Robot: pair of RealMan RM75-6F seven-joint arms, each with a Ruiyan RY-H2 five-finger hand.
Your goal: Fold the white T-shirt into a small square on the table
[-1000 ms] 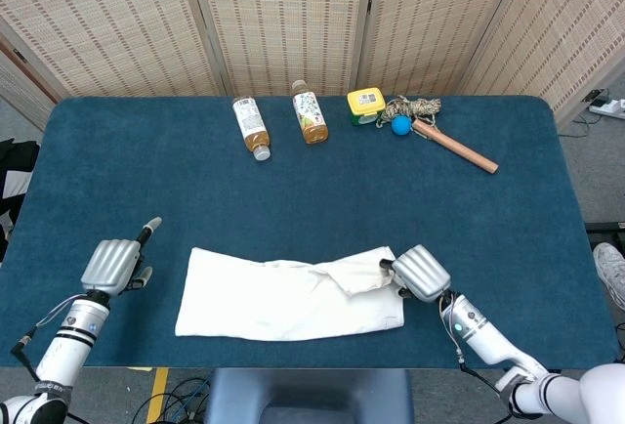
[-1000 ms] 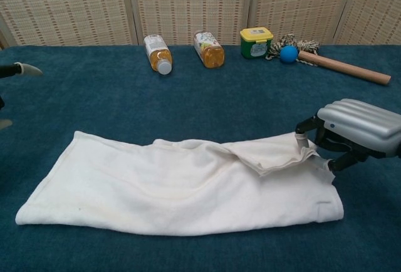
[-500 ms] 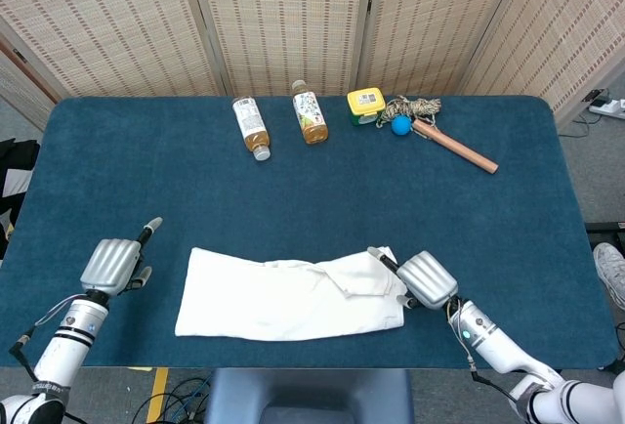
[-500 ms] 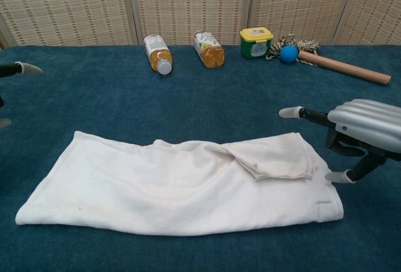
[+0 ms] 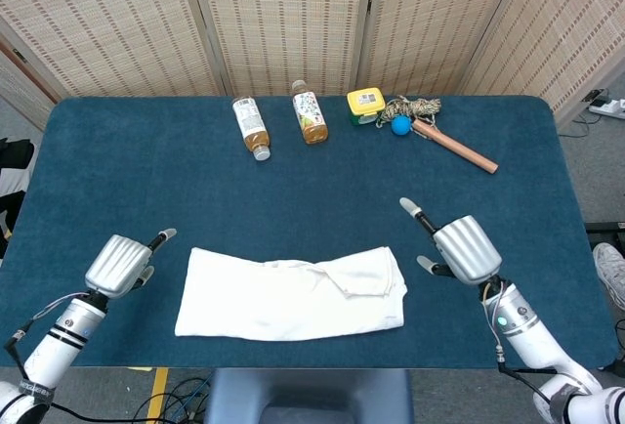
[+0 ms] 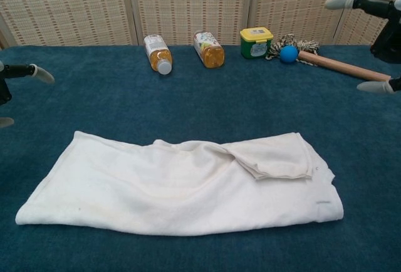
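The white T-shirt (image 5: 291, 294) (image 6: 182, 184) lies folded into a long flat band near the table's front edge, with a small flap turned over on its right part. My right hand (image 5: 462, 248) (image 6: 376, 34) hovers to the right of the shirt, apart from it, fingers spread and empty. My left hand (image 5: 119, 265) (image 6: 12, 81) sits left of the shirt's left end, not touching it, with one finger stretched out and nothing held.
At the back of the blue table (image 5: 146, 160) lie two drink bottles (image 5: 251, 127) (image 5: 310, 115), a yellow-lidded green jar (image 5: 364, 104), a rope bundle with a blue ball (image 5: 401, 124) and a wooden stick (image 5: 457, 147).
My right hand let go of the shirt's right flap, opened, and drew back up and to the right. The flap settled flat. My left hand shifted slightly toward the shirt.
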